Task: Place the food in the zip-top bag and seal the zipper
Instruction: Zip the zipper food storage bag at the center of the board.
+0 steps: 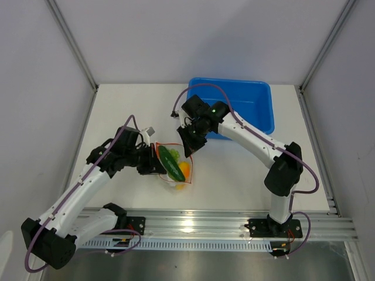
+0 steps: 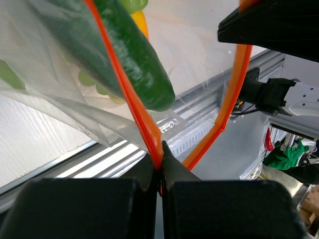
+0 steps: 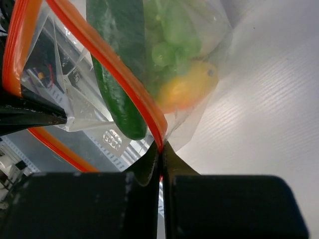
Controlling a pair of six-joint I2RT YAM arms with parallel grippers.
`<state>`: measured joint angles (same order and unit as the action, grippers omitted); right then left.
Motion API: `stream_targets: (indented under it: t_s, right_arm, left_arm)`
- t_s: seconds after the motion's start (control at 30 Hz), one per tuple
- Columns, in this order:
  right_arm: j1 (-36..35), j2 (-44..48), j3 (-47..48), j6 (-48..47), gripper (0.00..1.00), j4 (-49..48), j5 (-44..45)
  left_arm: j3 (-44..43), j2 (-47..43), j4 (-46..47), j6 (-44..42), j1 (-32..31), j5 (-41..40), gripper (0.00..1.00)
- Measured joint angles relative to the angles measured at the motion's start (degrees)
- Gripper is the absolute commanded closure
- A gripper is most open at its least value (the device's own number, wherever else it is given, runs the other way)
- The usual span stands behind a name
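The clear zip-top bag (image 1: 176,170) hangs between both grippers over the table's middle. Inside it lie the dark green cucumber (image 1: 170,162), the orange-yellow mango (image 1: 184,170) and the bright green grape cluster (image 1: 175,154); the cauliflower is not visible. My left gripper (image 1: 157,165) is shut on the orange-red zipper (image 2: 144,119) at the bag's left end. My right gripper (image 1: 191,147) is shut on the zipper strip (image 3: 134,97) at the right end. The cucumber (image 2: 129,55) and mango (image 3: 192,87) also show in the wrist views. The mouth gapes open between the two strips.
A blue plastic bin (image 1: 252,105) stands at the back right, just behind my right arm. The aluminium rail (image 1: 222,225) runs along the table's near edge, below the bag.
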<state>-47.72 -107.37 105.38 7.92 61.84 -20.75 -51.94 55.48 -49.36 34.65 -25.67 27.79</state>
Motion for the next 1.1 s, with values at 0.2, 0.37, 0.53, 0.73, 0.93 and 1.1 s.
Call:
stream_targets:
  t_s: [0.2, 0.37, 0.53, 0.73, 0.93, 1.1]
  right_arm:
    - [0.2, 3.5, -0.3, 2.4, 1.0, 1.7, 0.4]
    - [0.3, 11.2, -8.2, 5.2, 1.0, 0.9, -0.4]
    - [0.3, 14.7, -11.8, 9.4, 1.0, -0.2, -1.9]
    - [0.4, 17.5, -14.0, 16.3, 1.0, -3.7, -3.7]
    - [0.5, 20.3, -17.7, 24.3, 1.0, -8.2, -5.8]
    - [0.4, 20.4, -17.7, 29.5, 1.0, -10.9, -5.7]
  left_arm:
    - [0.0, -2.0, -0.4, 0.0, -0.1, -2.1, 0.99]
    - [-0.3, -1.1, 0.5, 0.5, -0.2, -2.2, 0.99]
    - [-4.4, 3.1, -0.2, -0.2, -1.7, -2.7, 0.99]
    - [-10.2, 6.0, 0.9, -0.7, -4.6, -3.2, 0.99]
    - [-11.4, 9.1, 1.9, -1.4, -7.6, -2.7, 1.0]
    - [-11.6, 9.1, 1.9, -2.7, -7.8, -3.0, 0.99]
